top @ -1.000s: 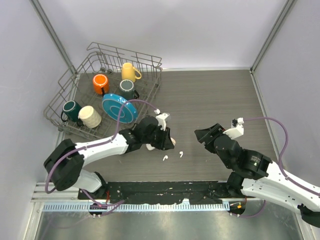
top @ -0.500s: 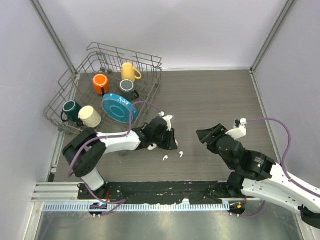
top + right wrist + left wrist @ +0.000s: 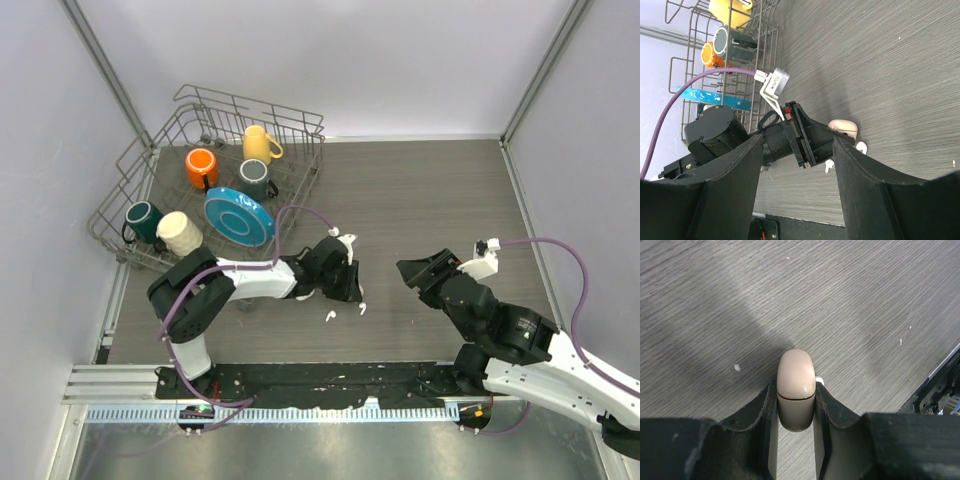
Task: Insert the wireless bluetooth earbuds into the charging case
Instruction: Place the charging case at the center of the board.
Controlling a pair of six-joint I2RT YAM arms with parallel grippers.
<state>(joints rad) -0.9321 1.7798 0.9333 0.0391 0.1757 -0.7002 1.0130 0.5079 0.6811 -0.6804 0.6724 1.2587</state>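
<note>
While the grey wood-grain table showed bare board across its far and right parts up to the walls, a wire dish rack filled the far left corner, with mugs and a blue plate in it. The left arm reached low from its base toward the middle of the table, and the right arm stood well apart on the right, leaving an open strip of board between the two claws. The right gripper was raised above the table with its fingers spread wide and nothing in them. The left gripper was clamped on the charging case, a small rounded beige box with its lid closed, pinched by its sides between the two black fingers; whether it touched the board could not be told. The earbuds lay loose on the table just beside that claw on its near side, between it and the black rail at the front edge. A second earbud lay a little to the right of the first, apart from it.
</note>
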